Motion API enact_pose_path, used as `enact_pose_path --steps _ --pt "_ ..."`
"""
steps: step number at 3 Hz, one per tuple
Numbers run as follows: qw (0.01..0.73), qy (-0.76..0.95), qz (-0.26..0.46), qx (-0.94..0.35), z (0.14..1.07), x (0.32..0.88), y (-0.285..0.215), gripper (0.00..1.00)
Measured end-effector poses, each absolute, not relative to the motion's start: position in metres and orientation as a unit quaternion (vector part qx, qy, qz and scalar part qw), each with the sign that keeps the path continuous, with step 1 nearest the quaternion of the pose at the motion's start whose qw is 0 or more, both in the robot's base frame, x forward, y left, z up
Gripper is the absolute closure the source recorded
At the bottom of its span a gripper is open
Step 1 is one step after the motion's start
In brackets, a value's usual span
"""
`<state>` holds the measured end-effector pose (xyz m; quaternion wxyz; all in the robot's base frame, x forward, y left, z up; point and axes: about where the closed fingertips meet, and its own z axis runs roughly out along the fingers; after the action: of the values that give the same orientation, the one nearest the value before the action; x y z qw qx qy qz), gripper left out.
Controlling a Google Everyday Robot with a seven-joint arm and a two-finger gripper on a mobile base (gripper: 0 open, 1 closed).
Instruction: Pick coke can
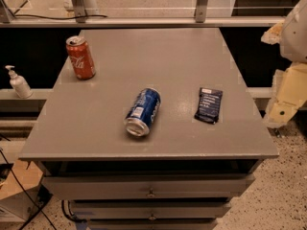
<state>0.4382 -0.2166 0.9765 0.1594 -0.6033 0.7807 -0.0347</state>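
Observation:
The coke can (80, 57) is red with white script and a silver top. It stands upright near the far left edge of the grey cabinet top (182, 61). My gripper (283, 104) is at the right edge of the view, beyond the cabinet's right side and level with the dark packet. It is far from the coke can and holds nothing that I can see.
A blue can with silver ends (143, 111) lies on its side in the middle of the top. A dark snack packet (208, 105) lies flat to its right. A white pump bottle (19, 82) stands on a ledge to the left. Drawers (148, 188) run below the front edge.

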Motion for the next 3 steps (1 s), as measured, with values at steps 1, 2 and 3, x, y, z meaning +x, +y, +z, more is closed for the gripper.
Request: enact_pose_path --steps 1,2,3 --pt "0.159 0.781 -0.035 -0.603 0.976 0.438 -0.217 0.00" --pt "0.169 0.777 -0.032 -0.605 0.979 0.439 -0.215 0.00" --pt "0.210 0.764 0.006 -0.610 0.977 0.445 -0.200 0.00"
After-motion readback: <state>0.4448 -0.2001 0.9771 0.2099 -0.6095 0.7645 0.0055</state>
